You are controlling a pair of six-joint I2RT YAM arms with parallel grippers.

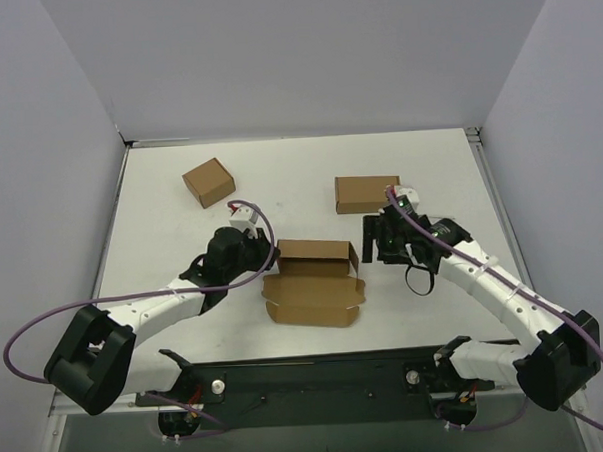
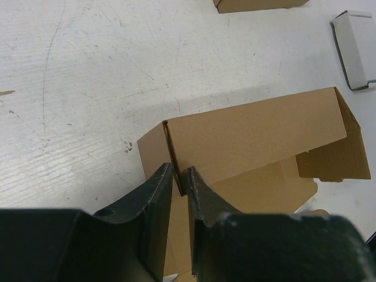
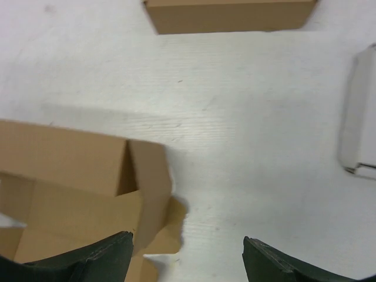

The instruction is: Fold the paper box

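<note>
Two arms share the tabletop [image 1: 309, 166], and the paper box [image 1: 311, 286] lies between them near its middle; its long axis runs left to right across the overhead view. One long wall stands on the far side, while the broad lid panel lies flat toward the arm bases.

Farther back you have an oblong brown box [image 1: 367, 192] and a smaller squarish carton [image 1: 209, 182], both well apart from the work; a pale case [image 3: 361, 135] lies off to the side in the wrist views.

Your left arm [image 1: 155, 307] reaches the box's left end; your right arm [image 1: 494, 288] reaches its right end, so each arm is nearest its own end.

The left claw [image 2: 179, 171] has its jaws drawn together, with only a sliver of gap; the cardboard edge at the left end of the standing wall runs into that gap, so I judge it about to clamp on the box there.

The right claw [image 3: 187, 241] has its jaws spread wide and holds nothing. In its own view, the box's right end flap sits by its left jaw, off to the left of the gap's middle. I judge you must bring that claw sideways toward the box before it can work the flap, while the left one has yet to clamp the other end.
</note>
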